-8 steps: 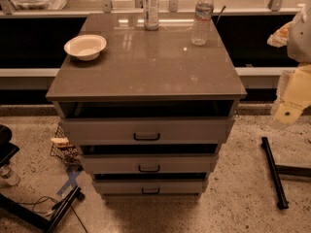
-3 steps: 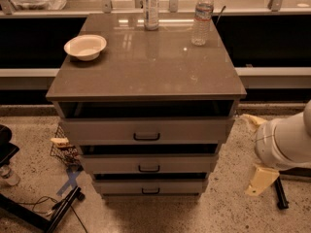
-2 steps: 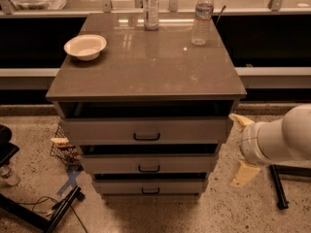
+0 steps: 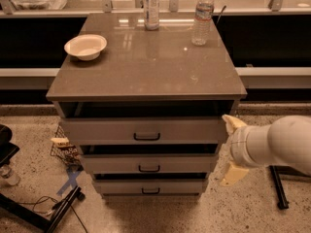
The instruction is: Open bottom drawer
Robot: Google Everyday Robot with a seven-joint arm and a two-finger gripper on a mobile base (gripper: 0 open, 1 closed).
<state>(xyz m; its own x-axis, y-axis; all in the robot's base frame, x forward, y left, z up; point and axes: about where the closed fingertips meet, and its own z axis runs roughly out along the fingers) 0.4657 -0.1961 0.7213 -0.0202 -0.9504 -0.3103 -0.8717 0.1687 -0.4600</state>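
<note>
Cabinet [image 4: 146, 76]: brown glossy top, three grey-beige drawers stacked below, standing on a speckled floor.

- Bottom drawer [image 4: 121, 187]: lowest of the cabinet's three fronts and the slimmest. A small black pull handle [image 4: 150, 191] sits at its centre. A dark gap shows above the front; no interior is visible.
- Middle drawer [image 4: 116, 164]: directly above the bottom one, with a black handle at its centre.
- Top drawer [image 4: 107, 130]: the tallest front, just under the cabinet top, with a dark opening above it.
- Gripper [image 4: 225, 149]: on a white arm, just off the cabinet's right side, level with the top and middle drawers. Its two cream fingers [image 4: 232, 123] are spread wide, one above the other. The upper one is right at the top drawer's right end; contact cannot be judged. Clear of the bottom drawer.
- White bowl [image 4: 85, 46]: on the cabinet top, rear left.
- Two water bottles: on the cabinet top at the rear, one at centre [image 4: 151, 6], one to its right [image 4: 202, 16].
- Wire basket [image 4: 63, 149]: on the floor beside the cabinet's left side.
- Blue tape cross [image 4: 72, 178]: on the floor by the cabinet's front left corner.
</note>
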